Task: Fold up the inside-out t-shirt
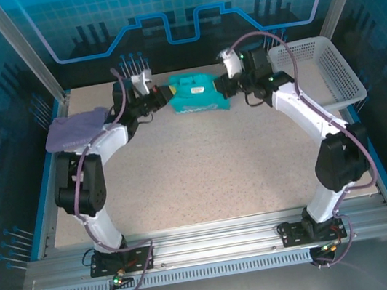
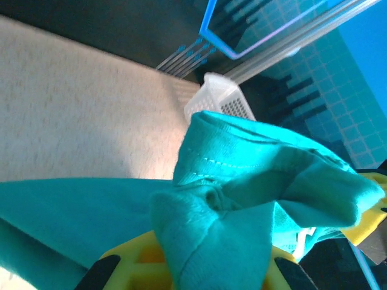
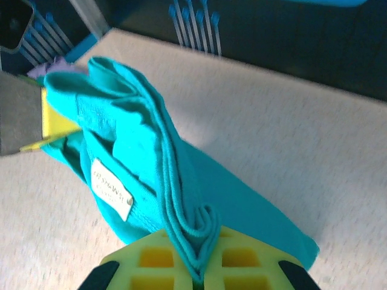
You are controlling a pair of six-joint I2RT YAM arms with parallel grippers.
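I am pinching the t-shirt [image 1: 196, 93] at both ends, my left gripper [image 1: 163, 101] and right gripper [image 1: 228, 84] each clamped tight on a bunched edge, stretching it between them at the far side of the table [image 1: 204, 165]. It is hanging crumpled, its lower part perhaps touching the surface. I am judging the folding well along: the sides are folded in and the last folding remains.

Top external: high, looking down onto table [image 1: 204, 165]. Wrist views: close, opposite sides of t-shirt [image 2: 242, 199].
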